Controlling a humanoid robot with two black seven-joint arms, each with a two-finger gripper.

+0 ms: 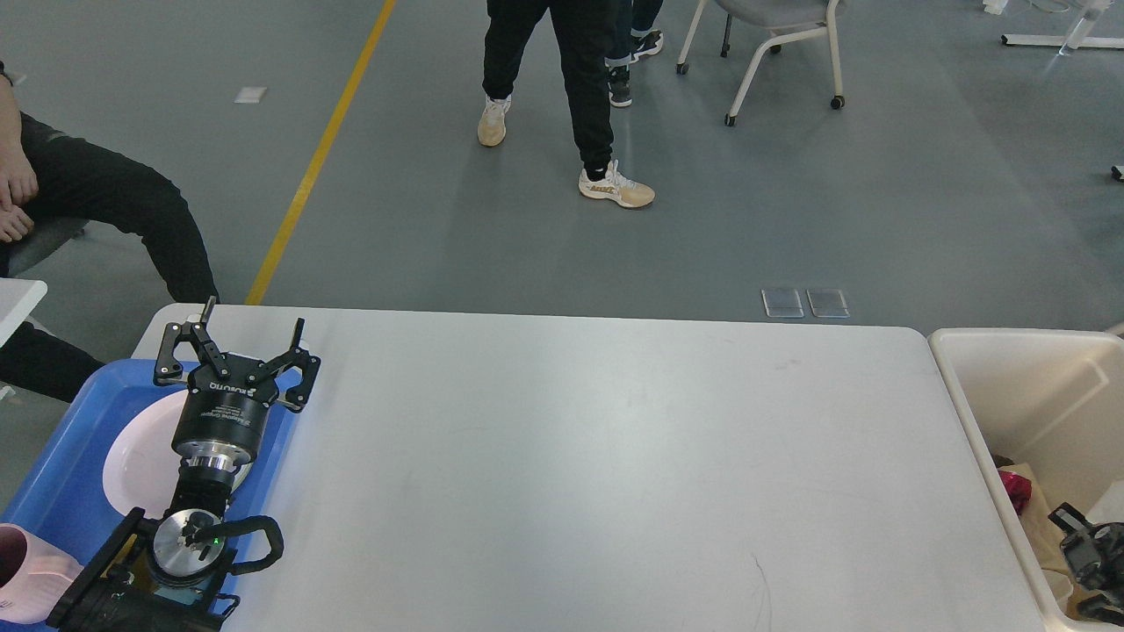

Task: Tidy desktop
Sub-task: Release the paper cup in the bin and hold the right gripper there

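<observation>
The desktop (615, 456) is a wide white tabletop with rounded corners, and nothing lies on its surface. My left gripper (255, 314) is open and empty. It hovers at the table's far left corner, over the edge of a blue tray (61, 474). Part of my right arm's dark end (1082, 551) shows at the lower right, inside the cream bin (1036, 386). Its fingers cannot be told apart.
The blue tray holds a white plate (136, 452) and a pink cup (26, 575). The cream bin holds a red wrapper (1014, 491) and brown paper. A seated person's legs (114, 211) are at the far left. A person (580, 96) walks beyond the table near a wheeled chair (773, 35).
</observation>
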